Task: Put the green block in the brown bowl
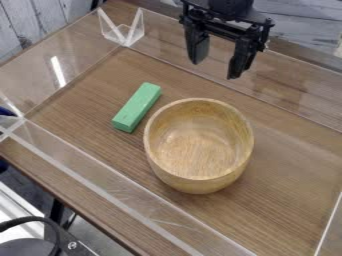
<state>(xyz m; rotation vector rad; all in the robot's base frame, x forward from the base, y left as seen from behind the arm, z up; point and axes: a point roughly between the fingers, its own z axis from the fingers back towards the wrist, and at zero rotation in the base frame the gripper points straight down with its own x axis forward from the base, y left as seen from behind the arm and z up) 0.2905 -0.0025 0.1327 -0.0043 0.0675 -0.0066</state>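
The green block [136, 106] lies flat on the wooden table, angled, just left of the brown bowl [199, 143]. The bowl is round, light wood with a thick rim, and holds nothing. My gripper [219, 61] hangs above the table behind the bowl, pointing down, with its two dark fingers [195, 47] spread apart and nothing between them. It is clear of both the block and the bowl.
A low clear acrylic wall [54, 90] runs around the work area, with a clear bracket [123, 30] at the back left corner. The table's front edge [80, 215] drops off at the lower left.
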